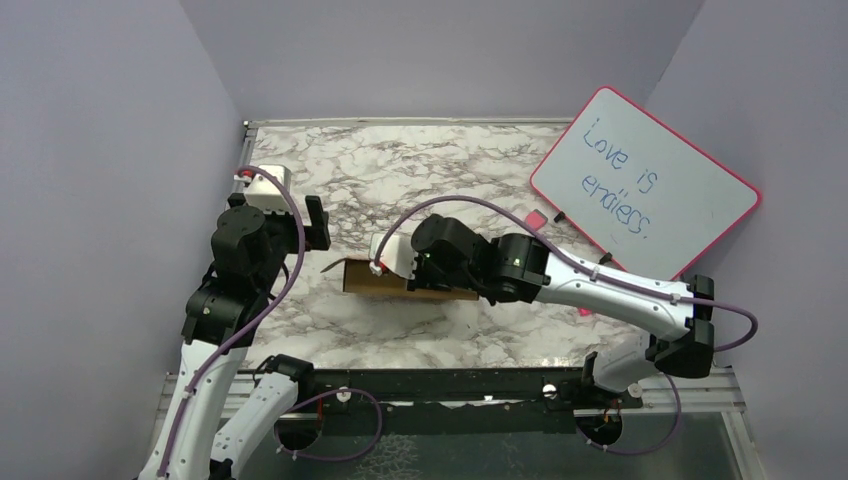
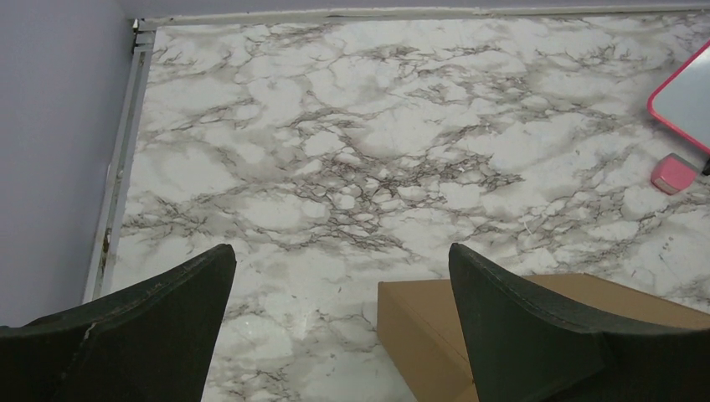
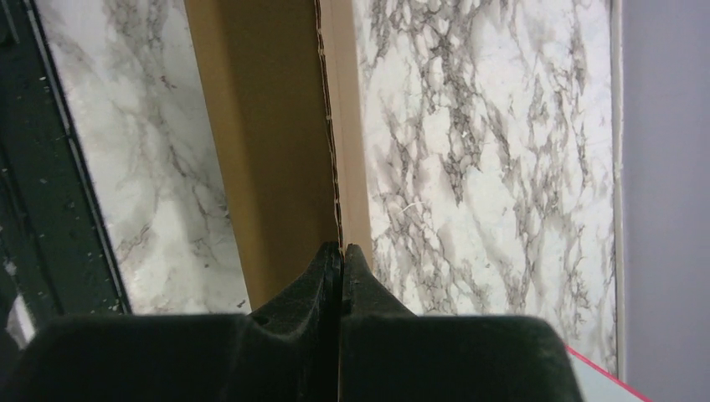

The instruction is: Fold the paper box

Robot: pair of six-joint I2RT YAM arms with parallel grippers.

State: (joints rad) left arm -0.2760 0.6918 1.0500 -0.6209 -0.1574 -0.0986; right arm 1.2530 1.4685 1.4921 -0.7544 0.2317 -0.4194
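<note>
The right gripper [image 3: 342,251] has its fingers [image 3: 301,301] pressed flat together, with no gap between them. Their tips sit right on a ragged cut edge of the paper box [image 3: 268,151], and I cannot tell whether a layer of card is caught between them. From the tips that edge runs straight ahead, with a broad brown panel to one side of it and a narrow paler strip to the other. Marble table [image 3: 469,167] shows past the box on both sides. A dark rail [image 3: 33,209] lies farthest out beyond the broad panel, and a lilac wall [image 3: 661,167] stands farthest out on the other side. The left gripper [image 2: 342,260] has its fingers [image 2: 167,310] spread wide and holds nothing. One corner of the paper box [image 2: 419,335] shows in the gap, close against the inner side of the finger on the right of that view and apart from the other. Bare marble stretches ahead of the tips. Far off to the right are a small pink block [image 2: 672,173] and the corner of a pink-rimmed whiteboard [image 2: 686,96]. From above, the box [image 1: 365,277] lies under the right arm's wrist.
</note>
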